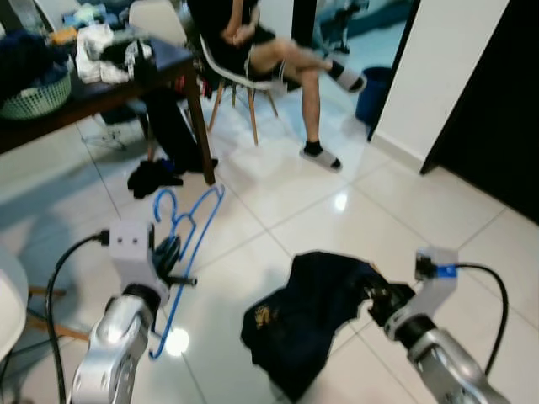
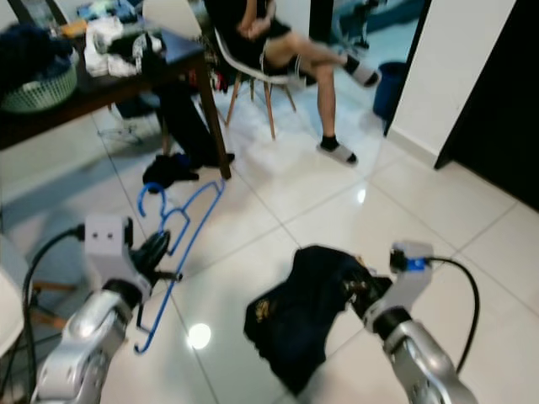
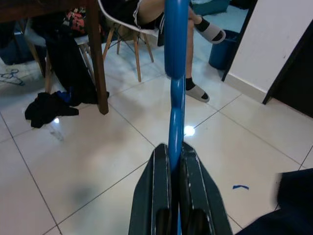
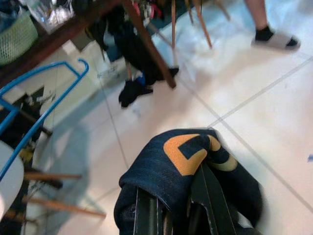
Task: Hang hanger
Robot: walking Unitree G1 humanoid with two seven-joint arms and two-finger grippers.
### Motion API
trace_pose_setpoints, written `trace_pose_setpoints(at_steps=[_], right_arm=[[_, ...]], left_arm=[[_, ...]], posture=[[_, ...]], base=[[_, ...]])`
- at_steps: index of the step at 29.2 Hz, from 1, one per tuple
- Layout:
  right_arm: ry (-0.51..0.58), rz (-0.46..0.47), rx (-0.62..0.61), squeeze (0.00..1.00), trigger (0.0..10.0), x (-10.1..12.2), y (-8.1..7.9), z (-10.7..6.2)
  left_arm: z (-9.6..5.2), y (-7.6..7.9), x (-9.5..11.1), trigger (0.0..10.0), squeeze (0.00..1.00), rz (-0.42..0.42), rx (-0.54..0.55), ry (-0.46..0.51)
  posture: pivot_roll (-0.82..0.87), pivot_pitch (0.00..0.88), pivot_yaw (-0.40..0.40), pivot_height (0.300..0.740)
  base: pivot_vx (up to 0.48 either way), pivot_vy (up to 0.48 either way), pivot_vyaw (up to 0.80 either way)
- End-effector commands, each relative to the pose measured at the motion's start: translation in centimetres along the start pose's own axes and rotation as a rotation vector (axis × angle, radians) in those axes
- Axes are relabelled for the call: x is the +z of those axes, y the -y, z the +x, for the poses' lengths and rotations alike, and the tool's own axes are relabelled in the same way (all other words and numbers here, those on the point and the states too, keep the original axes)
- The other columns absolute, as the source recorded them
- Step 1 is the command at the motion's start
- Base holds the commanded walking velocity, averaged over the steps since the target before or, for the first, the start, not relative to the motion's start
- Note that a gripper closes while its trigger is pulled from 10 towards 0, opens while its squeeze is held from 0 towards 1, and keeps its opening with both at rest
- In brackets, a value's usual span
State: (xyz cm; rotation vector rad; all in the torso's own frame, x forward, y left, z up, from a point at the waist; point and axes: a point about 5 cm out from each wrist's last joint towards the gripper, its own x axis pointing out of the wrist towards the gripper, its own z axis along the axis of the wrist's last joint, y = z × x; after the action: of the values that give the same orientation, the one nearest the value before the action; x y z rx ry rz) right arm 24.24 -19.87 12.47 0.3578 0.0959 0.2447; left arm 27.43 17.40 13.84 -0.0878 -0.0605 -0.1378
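**Blue hanger in my left pincer, dark shirt in my right**

Blue plastic, thin and stiff: this is the hanger I must hang. My left gripper is clamped on one of its bars, and the two black fingers press it from both sides. From my left pincer the hanger goes forward and up, with its hook at the far end, in the air above the white tile floor. I judge it is light and rigid, but smooth, so it can turn or slip between my fingers if I swing it fast. A hold nearer to the hook would give me more control.

My right gripper is closed on a dark shirt, which hangs down from it in loose folds. The cloth is soft and limp; I think it will sag and drag wherever I do not hold it. On the fabric close to my right fingers there is an orange printed figure, like part of a letter or a logo, but I cannot read it as a word.

Beyond both pincers stands a dark wooden table with a basket, and a person sits on a chair.
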Motion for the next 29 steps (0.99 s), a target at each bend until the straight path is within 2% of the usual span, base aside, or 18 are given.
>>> trace_pose_setpoints(at_steps=[1,29], right_arm=[[0.009,0.009,0.011,0.00,10.0,-0.12,-0.31,0.24],[0.004,-0.006,0.035,0.00,10.0,-0.38,-0.20,0.67]], left_arm=[[-0.31,-0.53,-0.54,10.0,0.00,0.011,0.017,-0.019],[0.10,-0.42,-0.86,10.0,0.00,0.004,0.006,-0.013]], posture=[[0.03,0.139,-0.003,0.740],[0.03,0.139,-0.003,0.740]], base=[[0.322,0.000,0.00],[0.361,0.000,0.00]])
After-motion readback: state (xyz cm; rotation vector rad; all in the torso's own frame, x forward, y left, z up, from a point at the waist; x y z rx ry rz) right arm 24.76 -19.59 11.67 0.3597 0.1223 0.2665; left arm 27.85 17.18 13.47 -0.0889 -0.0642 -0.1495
